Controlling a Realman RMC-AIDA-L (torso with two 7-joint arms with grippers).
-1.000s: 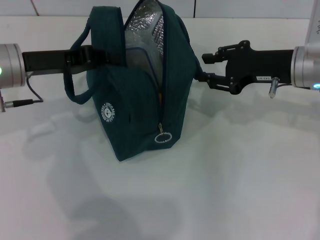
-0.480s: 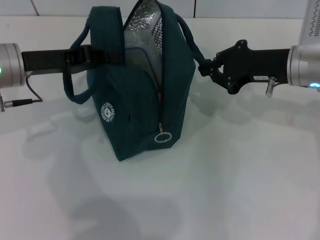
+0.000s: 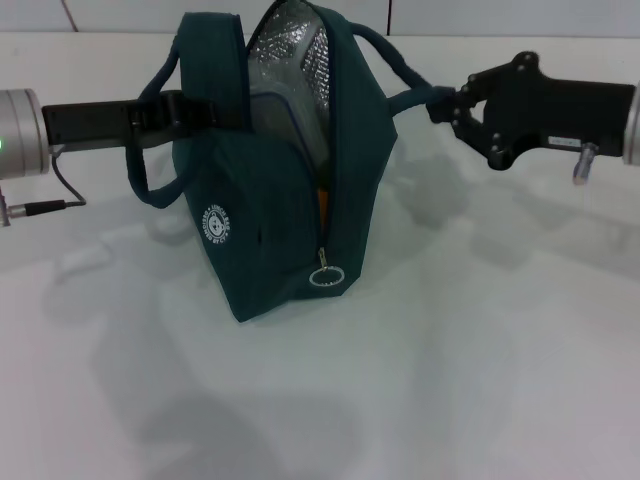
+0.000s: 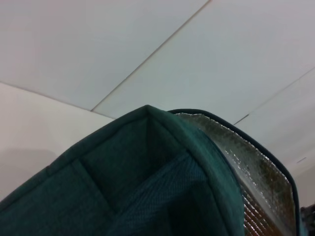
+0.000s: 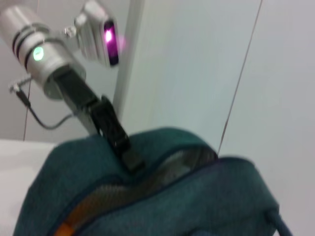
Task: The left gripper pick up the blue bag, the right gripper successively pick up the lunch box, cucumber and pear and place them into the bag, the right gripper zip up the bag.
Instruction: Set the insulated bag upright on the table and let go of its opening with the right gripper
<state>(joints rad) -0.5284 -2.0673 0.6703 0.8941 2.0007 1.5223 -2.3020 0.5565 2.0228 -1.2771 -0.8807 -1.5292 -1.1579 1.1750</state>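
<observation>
the right gripper reaches in level from the bag's right side, its arm stretched sideways above the table. its fingers are clenched on the bag's right handle, pulling that loop taut away from the bag. half a second ago this gripper sat closer to the bag's right wall and a little lower; it has since drawn off to the right and slightly up, and the handle has straightened with it. a second ago its fingers stood apart around the handle; they have closed since.

the left gripper lies level on the bag's left side, its arm unmoved across all three moments. its fingers grip the bag's left wall near the top, seen from the right wrist view as a black claw biting the rim.

the bag stands upright on the table between the two grippers, mouth open, silver lining showing. the zipper pull hangs at the foot of the front seam. a strip of orange shows through the gap, inside the bag; what it belongs to cannot be told.
</observation>
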